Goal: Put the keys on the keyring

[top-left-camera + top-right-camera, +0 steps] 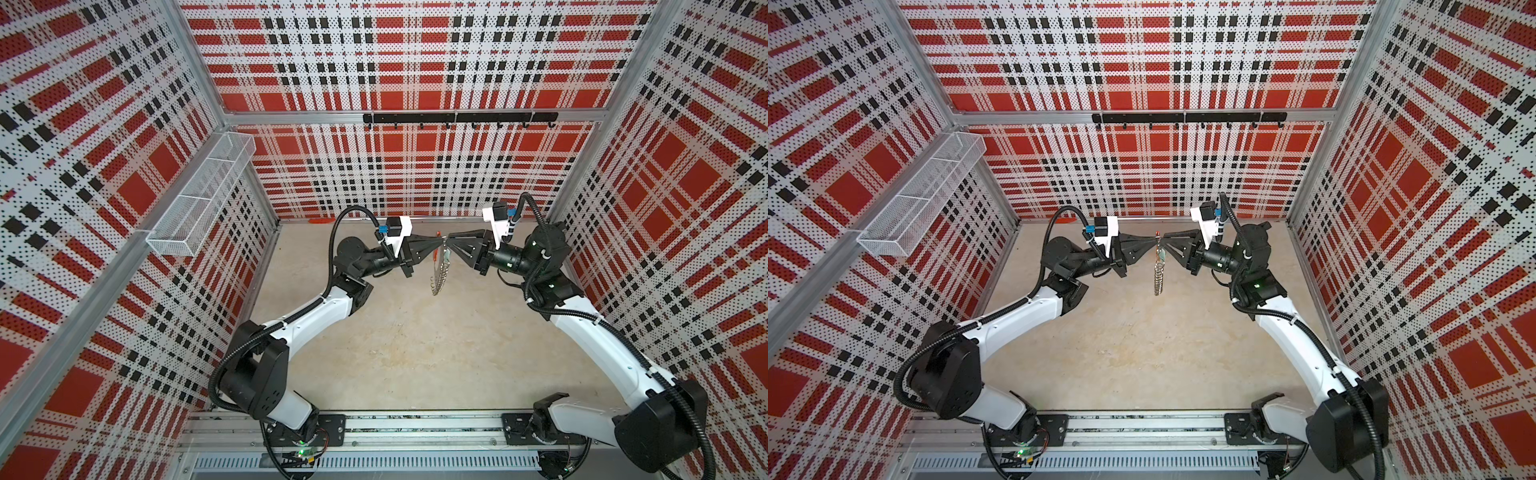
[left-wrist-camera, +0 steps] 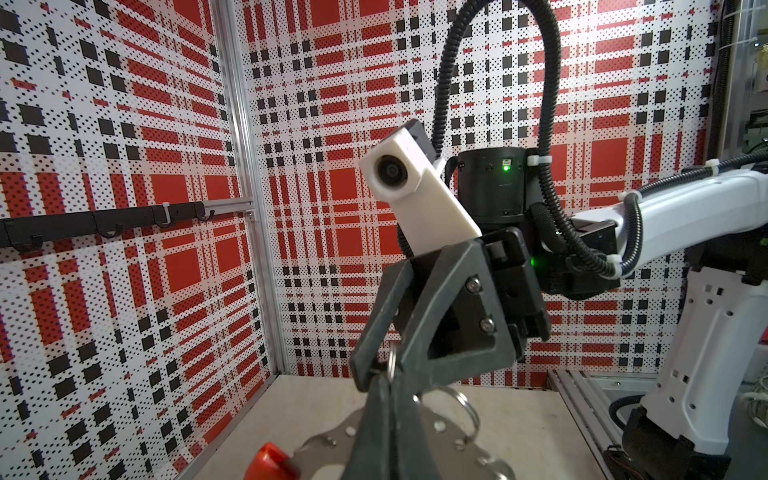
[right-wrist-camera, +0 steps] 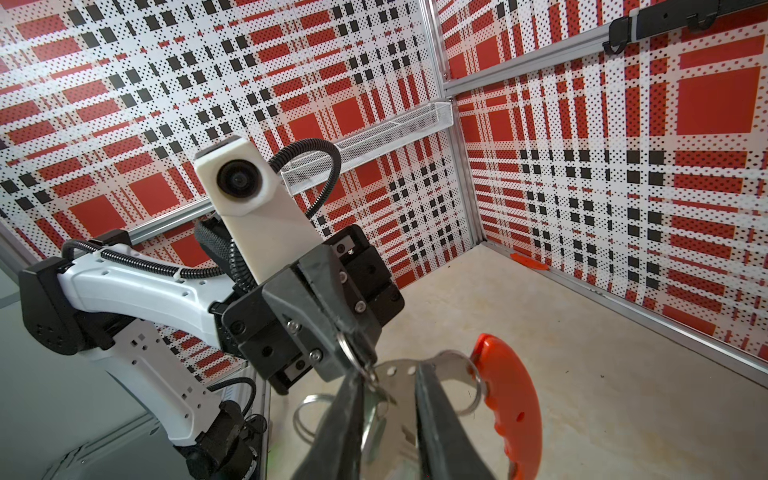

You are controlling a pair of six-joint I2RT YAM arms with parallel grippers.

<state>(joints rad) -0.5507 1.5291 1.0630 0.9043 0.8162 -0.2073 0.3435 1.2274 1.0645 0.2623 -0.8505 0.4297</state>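
At the rear centre of the surface [image 1: 415,353], both arms meet tip to tip above the board.

Left claw [image 1: 440,240]: fingers together, clamped on the upper rim of the keyring [image 1: 437,274]. A small wire loop [image 3: 348,345] sits against its fingertips.

Right claw [image 3: 386,372]: fingers a little apart, with metal between them. Whether they press on it cannot be told.

The keyring hangs edge-on in both top views. Its red segment [image 3: 507,399] is at the end nearer the rear wall, its lower end towards the front.

The keys [image 3: 392,422] show as a toothed silver blade between the right claw's fingers, lying against the hoop's flat band. Whether they are threaded on cannot be told.

Edges:
- An orange-red strip [image 1: 322,220] lies at the foot of the rear wall, apart from both claws.
- The hook rail [image 1: 457,118] is high on that wall.
- The mesh basket [image 1: 199,199] is on the left wall, well apart.
- The right arm's elbow stands near the right wall.

A broad stretch of bare surface lies between the hoop and the front rail [image 1: 415,428].
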